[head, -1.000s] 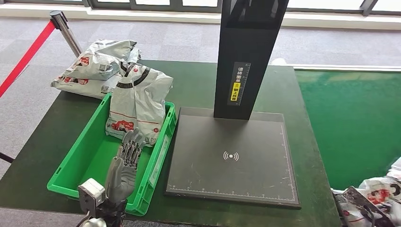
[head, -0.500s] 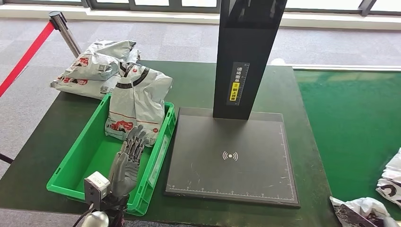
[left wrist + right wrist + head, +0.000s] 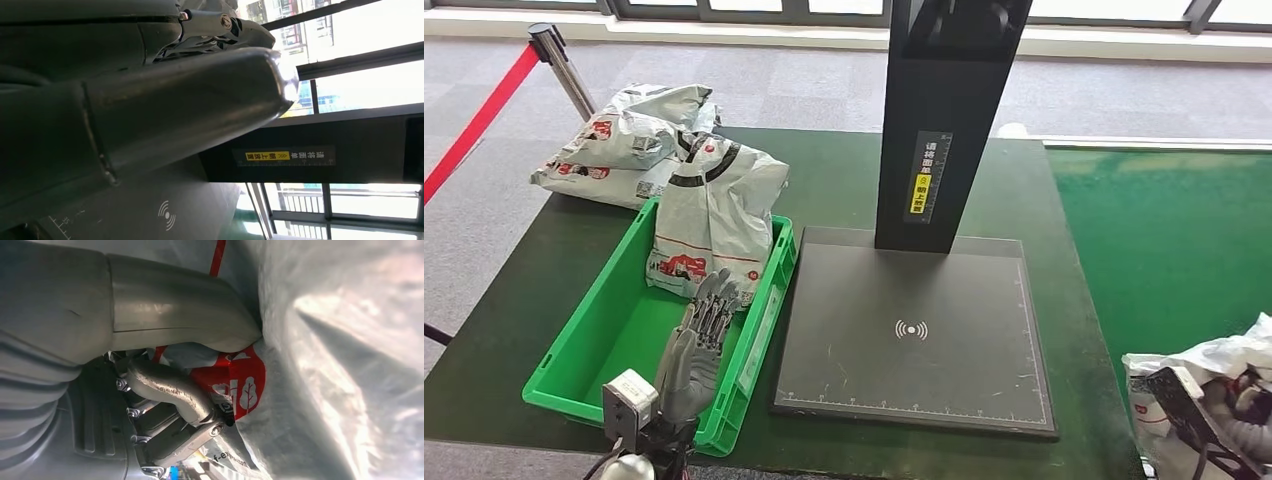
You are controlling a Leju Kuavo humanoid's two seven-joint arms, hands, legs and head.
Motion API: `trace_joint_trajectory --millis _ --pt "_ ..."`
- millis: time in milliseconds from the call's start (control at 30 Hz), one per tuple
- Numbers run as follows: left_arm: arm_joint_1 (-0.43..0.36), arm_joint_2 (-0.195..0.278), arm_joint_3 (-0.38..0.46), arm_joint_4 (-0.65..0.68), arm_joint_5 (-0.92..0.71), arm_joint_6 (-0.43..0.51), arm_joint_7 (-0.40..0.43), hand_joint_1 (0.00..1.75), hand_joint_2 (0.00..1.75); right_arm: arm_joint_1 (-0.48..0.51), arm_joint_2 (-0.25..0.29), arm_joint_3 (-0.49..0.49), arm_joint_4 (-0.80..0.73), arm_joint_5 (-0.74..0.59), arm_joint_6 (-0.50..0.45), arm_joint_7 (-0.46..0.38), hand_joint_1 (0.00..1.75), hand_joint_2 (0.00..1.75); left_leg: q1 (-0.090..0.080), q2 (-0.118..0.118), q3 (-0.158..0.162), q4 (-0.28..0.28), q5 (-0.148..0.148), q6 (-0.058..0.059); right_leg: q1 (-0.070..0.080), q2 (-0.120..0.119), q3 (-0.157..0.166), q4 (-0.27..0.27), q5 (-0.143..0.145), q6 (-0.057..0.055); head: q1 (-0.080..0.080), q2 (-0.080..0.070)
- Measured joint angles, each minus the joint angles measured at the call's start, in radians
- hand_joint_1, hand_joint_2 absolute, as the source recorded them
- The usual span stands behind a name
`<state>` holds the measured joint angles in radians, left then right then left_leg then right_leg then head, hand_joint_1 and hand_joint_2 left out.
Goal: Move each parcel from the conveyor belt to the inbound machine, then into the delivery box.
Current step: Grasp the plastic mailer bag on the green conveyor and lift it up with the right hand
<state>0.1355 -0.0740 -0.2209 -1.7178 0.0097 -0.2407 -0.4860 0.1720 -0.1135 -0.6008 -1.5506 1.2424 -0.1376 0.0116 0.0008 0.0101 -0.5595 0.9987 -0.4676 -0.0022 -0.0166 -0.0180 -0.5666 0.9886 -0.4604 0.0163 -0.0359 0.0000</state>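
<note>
The right hand's fingers (image 3: 170, 390) are pressing into a grey parcel (image 3: 325, 360) and holding it, with the thumb tight on the bag. This right hand (image 3: 1239, 405) is sitting at about 4 o'clock, by the green conveyor belt (image 3: 1164, 250). The left hand (image 3: 692, 345) is holding nothing; its fingers (image 3: 712, 305) are sticking out straight over the green box (image 3: 589, 345) at 8 o'clock. Another parcel (image 3: 714, 215) is leaning in the box's far end. More parcels (image 3: 629, 140) are lying at 10 o'clock. The black machine (image 3: 914, 330) is sitting on the table (image 3: 844, 170), in the middle
</note>
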Motion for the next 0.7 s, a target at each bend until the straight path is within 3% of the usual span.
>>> trace_joint_trajectory --millis 167,533,700 --pt "-0.019 0.0 0.0 0.003 0.021 0.0 0.007 0.0 0.0 -0.004 0.027 -0.001 -0.044 -0.122 -0.111 -0.065 1.75 1.75 -0.001 0.0 0.0 0.0 0.0 0.0 0.0 0.0 0.0 0.0 0.0 0.0 0.0 0.0" --pt "-0.062 0.002 -0.001 0.041 0.055 0.005 -0.021 0.0 0.0 -0.053 0.048 0.025 -0.109 -0.736 -0.263 -0.367 1.75 1.75 0.0 0.0 0.0 0.0 0.001 -0.001 0.0 0.0 0.0 0.0 0.001 -0.001 0.0 0.0" --pt "-0.075 0.003 -0.001 0.064 0.063 0.001 -0.035 0.0 0.0 -0.057 0.051 0.083 -0.151 -0.818 -0.272 -0.414 1.75 1.75 0.0 0.0 -0.001 0.0 0.001 -0.001 0.0 0.0 0.0 0.0 0.001 -0.001 0.0 0.0"
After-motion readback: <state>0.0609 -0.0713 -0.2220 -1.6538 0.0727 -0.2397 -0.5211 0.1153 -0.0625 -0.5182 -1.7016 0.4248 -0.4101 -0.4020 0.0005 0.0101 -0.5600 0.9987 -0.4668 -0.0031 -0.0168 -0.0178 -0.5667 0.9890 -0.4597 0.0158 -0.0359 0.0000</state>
